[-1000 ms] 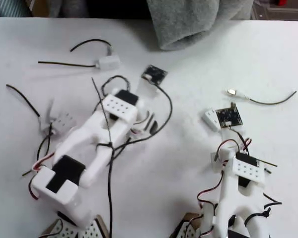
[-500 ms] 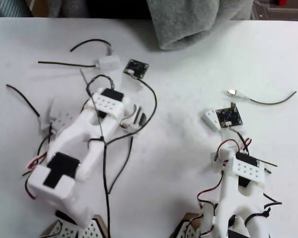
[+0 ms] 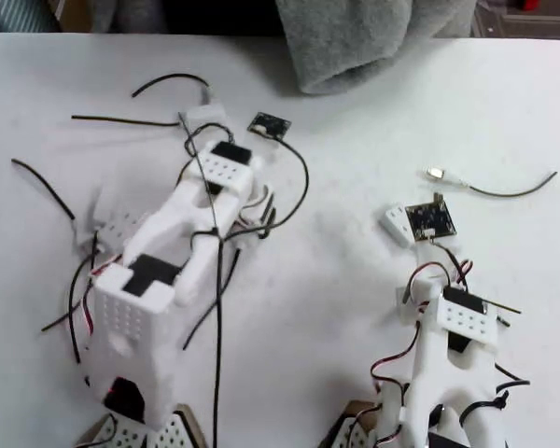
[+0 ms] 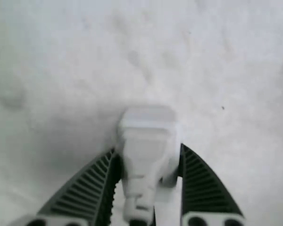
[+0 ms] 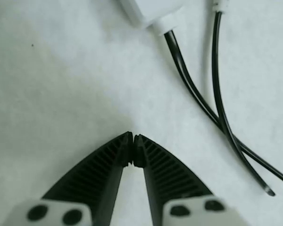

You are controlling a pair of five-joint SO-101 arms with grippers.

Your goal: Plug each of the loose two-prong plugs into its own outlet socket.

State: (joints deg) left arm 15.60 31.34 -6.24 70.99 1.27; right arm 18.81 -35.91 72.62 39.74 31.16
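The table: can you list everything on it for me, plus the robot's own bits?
table: one, white, under everything.
cloth: one, grey, far edge, middle.
white plug: one, held in the left pincer, left of the middle.
small plug: one, pale, thin dark cord, loose at right.
white connector: one, black cord, near the right pincer.
white block: one, beside the left arm; too faint to identify.
black cord: one, loose, far left.
circuit boards: two, black, one at each arm's tip.
arms: two, white and black; the right arm is at the near edge.
pincers: two, dark; left shut on the white plug, right shut, empty.
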